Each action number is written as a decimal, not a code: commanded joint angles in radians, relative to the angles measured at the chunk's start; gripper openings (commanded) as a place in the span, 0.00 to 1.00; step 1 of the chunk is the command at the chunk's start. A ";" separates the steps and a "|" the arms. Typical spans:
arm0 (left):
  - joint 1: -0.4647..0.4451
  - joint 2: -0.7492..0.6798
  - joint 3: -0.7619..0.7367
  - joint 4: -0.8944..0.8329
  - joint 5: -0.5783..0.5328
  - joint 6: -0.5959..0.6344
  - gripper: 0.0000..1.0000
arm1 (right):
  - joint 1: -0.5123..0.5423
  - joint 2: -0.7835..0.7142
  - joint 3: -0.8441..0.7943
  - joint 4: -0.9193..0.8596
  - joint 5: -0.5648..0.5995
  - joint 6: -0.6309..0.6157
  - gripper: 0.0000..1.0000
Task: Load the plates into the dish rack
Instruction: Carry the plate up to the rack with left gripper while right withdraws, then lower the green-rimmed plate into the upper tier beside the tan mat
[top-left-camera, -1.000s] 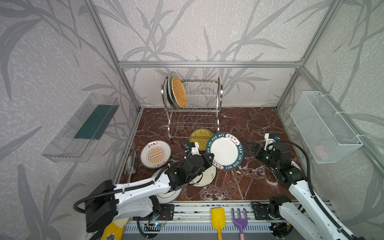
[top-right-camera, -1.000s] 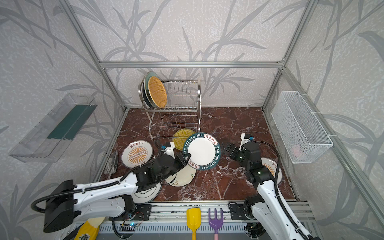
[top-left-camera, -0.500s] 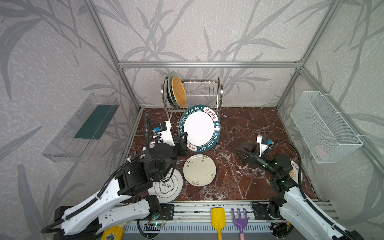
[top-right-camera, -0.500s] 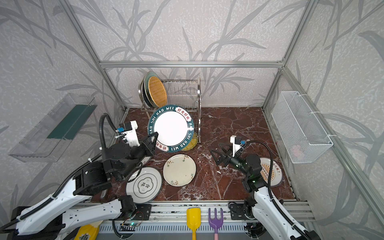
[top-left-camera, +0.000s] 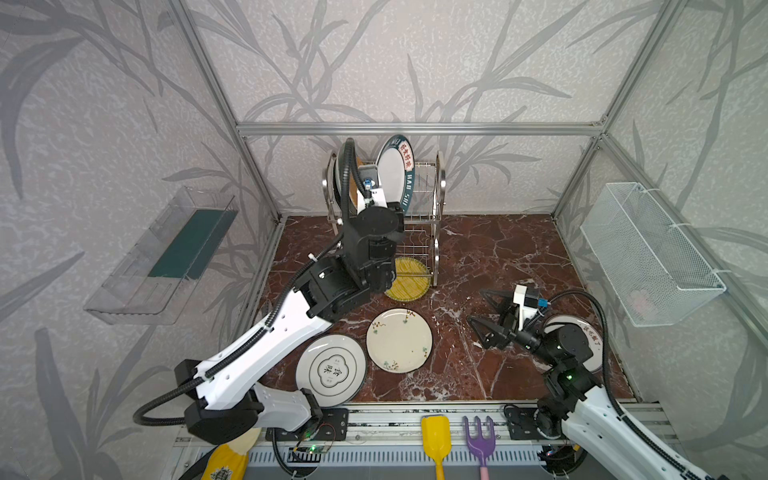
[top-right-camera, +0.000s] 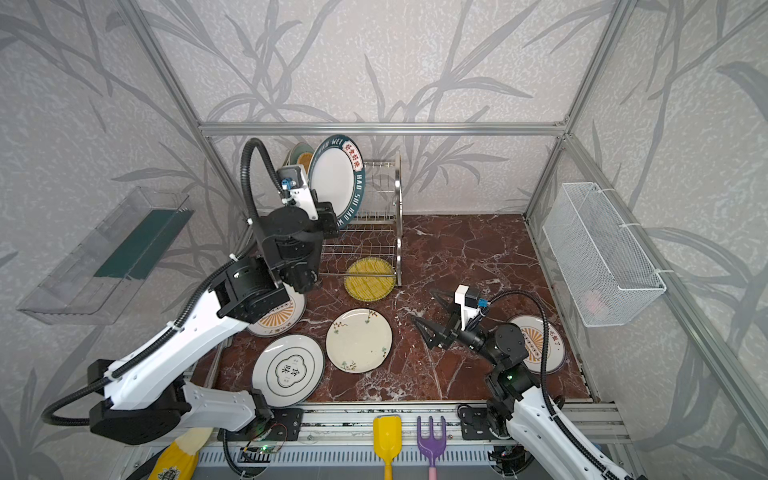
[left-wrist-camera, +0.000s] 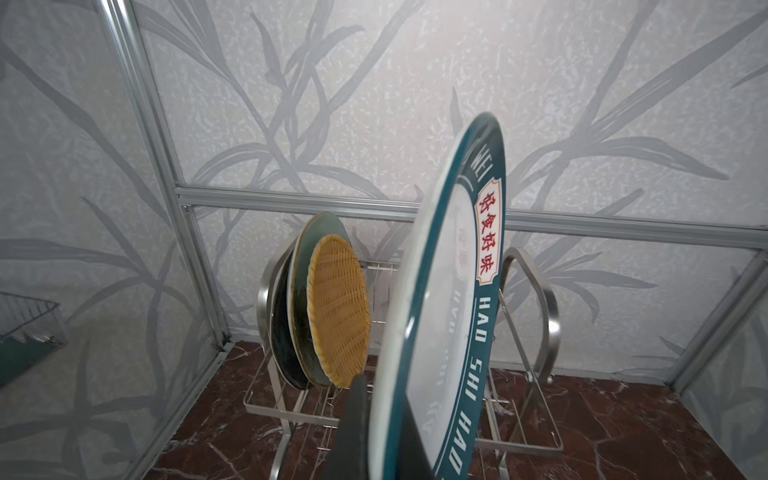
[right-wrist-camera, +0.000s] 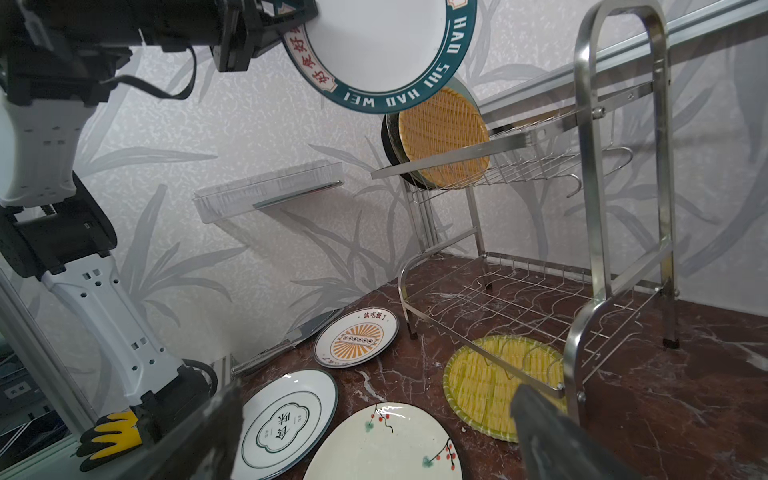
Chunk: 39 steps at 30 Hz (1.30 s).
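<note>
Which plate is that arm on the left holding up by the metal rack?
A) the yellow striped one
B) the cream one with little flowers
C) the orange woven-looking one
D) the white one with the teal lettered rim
D: its jaws are shut on the edge of the teal-rimmed plate, held upright above the top tier of the dish rack.

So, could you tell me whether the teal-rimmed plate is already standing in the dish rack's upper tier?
No, the left fingers hold the teal-rimmed plate in the air, its rim clear of the dish rack wires.
</note>
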 joint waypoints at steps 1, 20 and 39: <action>0.069 0.045 0.128 -0.031 0.014 0.056 0.00 | 0.014 0.001 -0.008 0.045 0.012 -0.012 0.99; 0.307 0.220 0.234 -0.067 0.179 0.102 0.00 | 0.073 0.116 -0.010 0.084 0.036 -0.058 0.99; 0.375 0.363 0.316 -0.119 0.207 0.062 0.00 | 0.110 0.167 0.007 0.073 0.043 -0.089 0.99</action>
